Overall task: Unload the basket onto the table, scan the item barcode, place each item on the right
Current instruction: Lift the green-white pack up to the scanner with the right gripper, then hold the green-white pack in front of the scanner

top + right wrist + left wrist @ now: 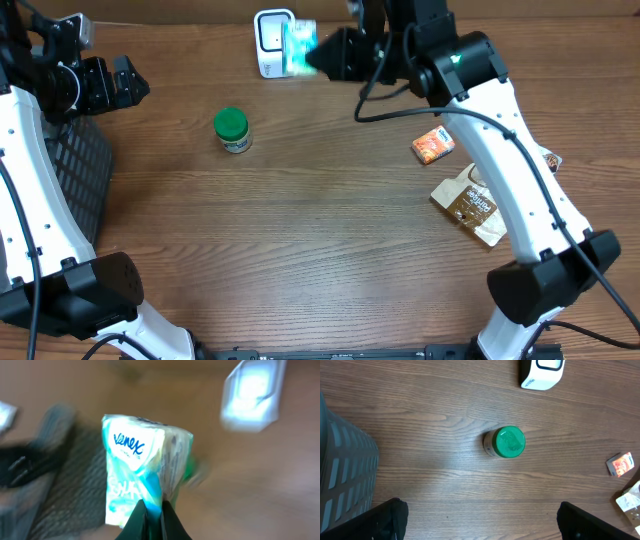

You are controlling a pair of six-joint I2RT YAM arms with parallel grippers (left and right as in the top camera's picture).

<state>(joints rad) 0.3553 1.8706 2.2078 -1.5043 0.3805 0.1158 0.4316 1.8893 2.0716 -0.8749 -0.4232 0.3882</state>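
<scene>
right hand (151, 512) pinches tissue pack (134, 467)

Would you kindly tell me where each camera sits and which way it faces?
Overhead: above the table, looking down; both arms show.
Left wrist: on left arm, looking down at the green-lidded jar; open fingers at bottom corners.
Right wrist: on right arm, facing the tissue pack its shut fingers pinch.
Shared: overhead and left wrist show jar and scanner.

green-lidded jar (505, 442) — upright, centre | white scanner (542, 372) top edge | basket (342, 475) far left | orange packet (620, 464) right | left tool (481, 512) — spread wide
</scene>
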